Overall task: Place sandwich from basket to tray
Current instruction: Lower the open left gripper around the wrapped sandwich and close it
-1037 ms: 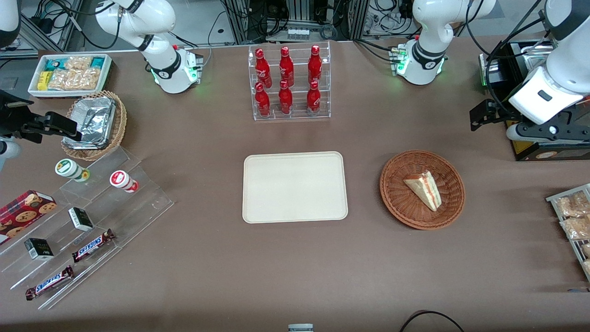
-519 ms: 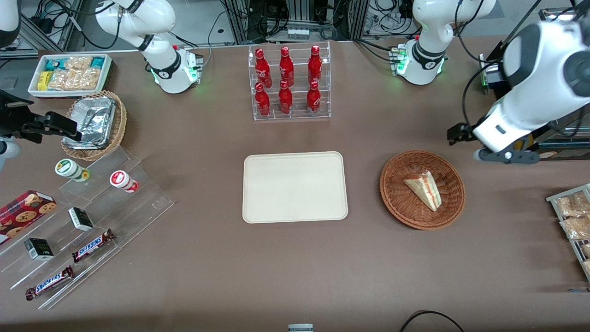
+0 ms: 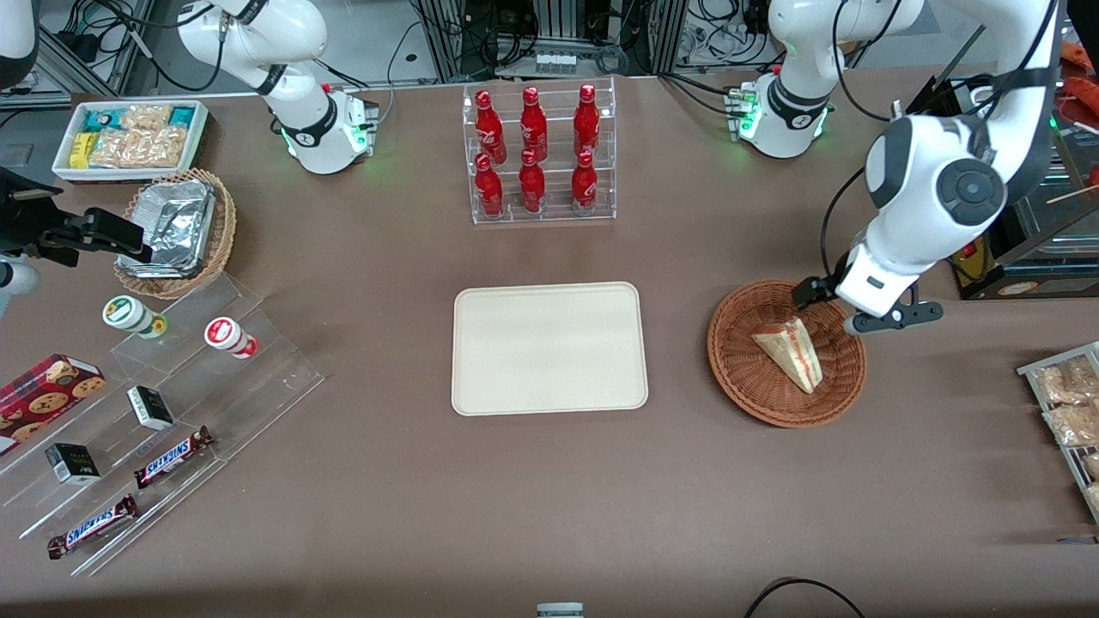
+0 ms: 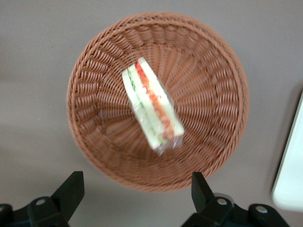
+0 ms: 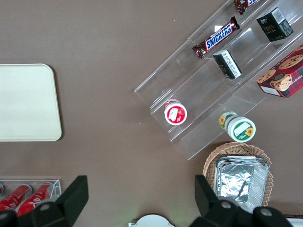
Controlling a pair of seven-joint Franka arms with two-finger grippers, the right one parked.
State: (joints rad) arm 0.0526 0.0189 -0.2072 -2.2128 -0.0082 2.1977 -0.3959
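Note:
The sandwich (image 3: 794, 352) (image 4: 151, 111), a wrapped pale wedge with red and green filling, lies in the round reddish-brown basket (image 3: 740, 369) (image 4: 94, 142). The cream tray (image 3: 549, 348) (image 4: 291, 179) (image 5: 26, 101) sits bare beside the basket, toward the parked arm's end. My left gripper (image 3: 859, 302) (image 4: 136, 189) hangs above the basket's rim, on the edge farther from the front camera and toward the working arm's end. Its fingers (image 4: 71, 189) stand wide open with nothing between them, well above the sandwich and apart from it.
A clear rack of red bottles (image 3: 539, 154) stands farther from the front camera than the tray. A dark box (image 3: 1013, 279) and a rack of snack packets (image 3: 1065, 403) sit toward the working arm's end. Foil containers in a tan basket (image 3: 176, 232) and a clear stepped stand (image 3: 172, 403) lie toward the parked arm's end.
The left arm has come down, bringing the gripper lower over the basket's rim. Sandwich, basket and tray have not moved.

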